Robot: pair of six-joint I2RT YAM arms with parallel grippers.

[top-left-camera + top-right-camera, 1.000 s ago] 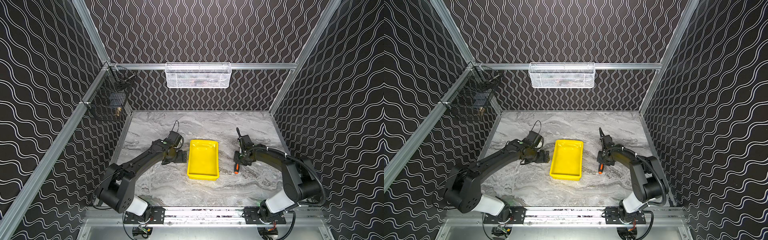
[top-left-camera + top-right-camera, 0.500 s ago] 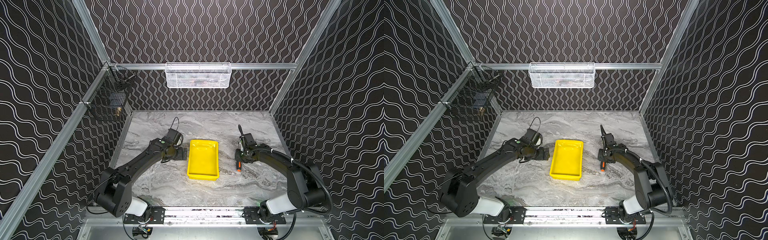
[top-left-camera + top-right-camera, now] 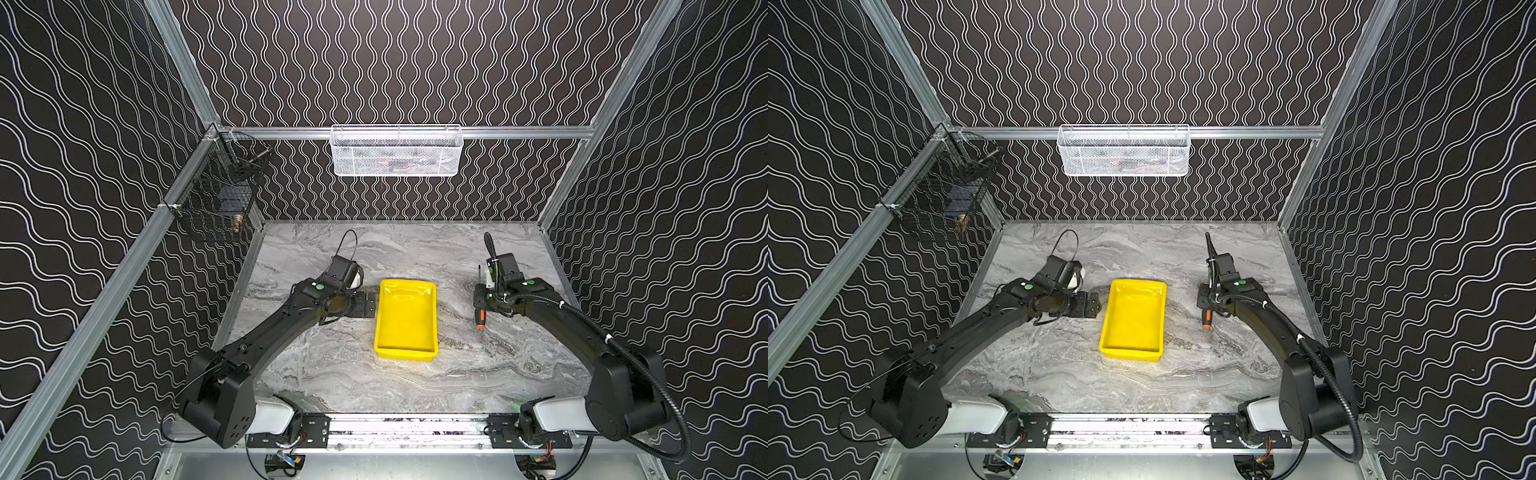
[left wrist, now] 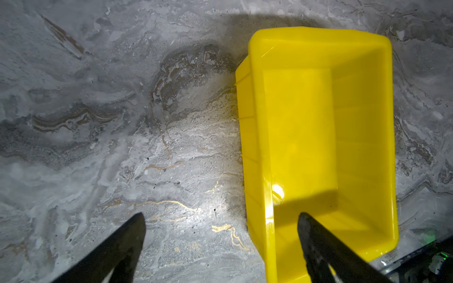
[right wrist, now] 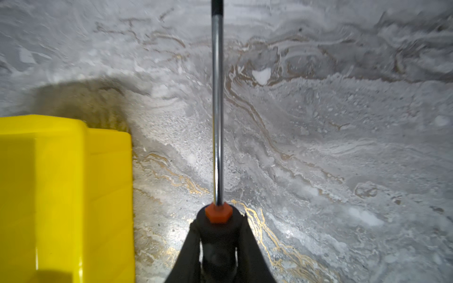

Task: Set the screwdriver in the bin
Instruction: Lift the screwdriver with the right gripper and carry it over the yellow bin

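The screwdriver sticks out of my right gripper, which is shut on its black handle just behind the orange collar. In both top views its orange butt shows below the right gripper, to the right of the bin. The yellow bin lies empty at the table's middle. My left gripper is open at the bin's left wall. One finger is over the bin's inside, the other over the marble.
A white mesh basket hangs on the back rail. A black wire basket hangs on the left rail. Patterned walls close in the marble table on three sides. The bin's right wall lies close beside the held screwdriver.
My right gripper has carried the screwdriver up. My left gripper has risen a little beside the bin's left wall.
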